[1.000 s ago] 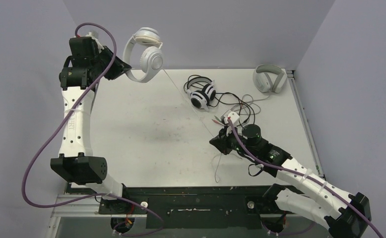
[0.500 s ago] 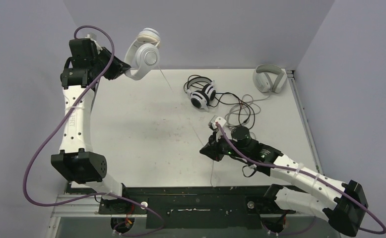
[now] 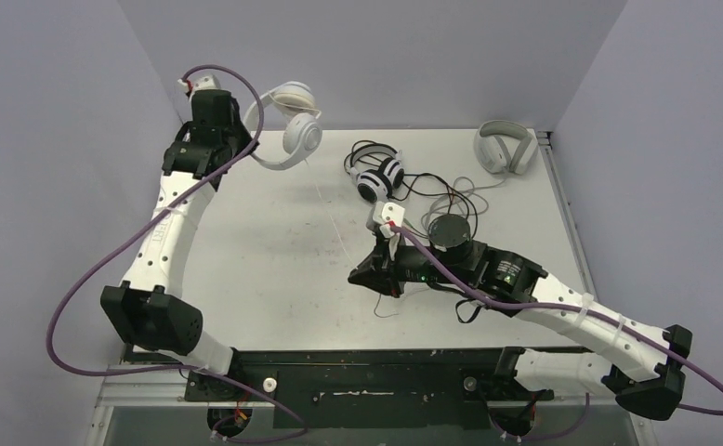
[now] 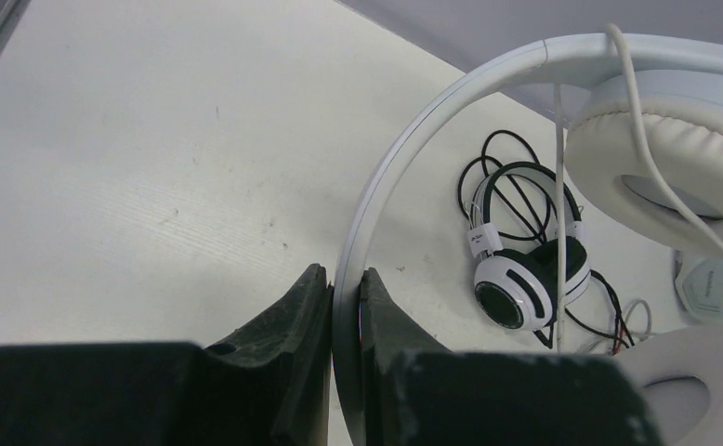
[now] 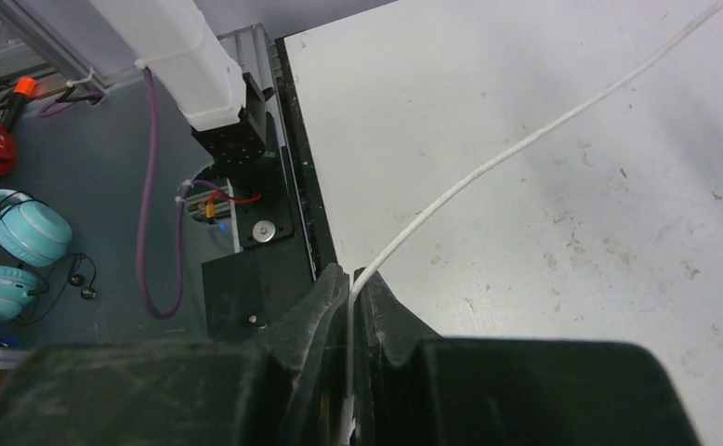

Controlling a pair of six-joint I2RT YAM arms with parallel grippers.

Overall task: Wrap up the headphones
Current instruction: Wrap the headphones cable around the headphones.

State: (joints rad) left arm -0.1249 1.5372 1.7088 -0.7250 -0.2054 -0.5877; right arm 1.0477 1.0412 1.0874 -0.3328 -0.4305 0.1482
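Note:
My left gripper (image 3: 249, 149) is shut on the headband (image 4: 414, 121) of the white headphones (image 3: 293, 128), which hang in the air over the table's back left. Their thin white cable (image 3: 325, 197) runs down and forward to my right gripper (image 3: 360, 277), which is shut on it high over the middle of the table. In the right wrist view the cable (image 5: 525, 144) goes taut from between the right gripper's (image 5: 351, 283) fingers. The black-and-white headset (image 3: 379, 177) lies on the table with its black cable loose behind my right arm. It also shows past the left gripper (image 4: 346, 288) as a headset (image 4: 525, 274) beneath the held pair.
A light grey over-ear pair (image 3: 505, 147) leans in the back right corner. A tangle of cables (image 3: 451, 200) lies right of the headset. The table's near edge and the left arm's base (image 5: 237, 139) are well away from the right gripper. Teal headphones (image 5: 23, 232) lie below the table.
My left arm has lowered the white headphones a little. My right gripper has moved left and nearer with the cable, drawing it out.

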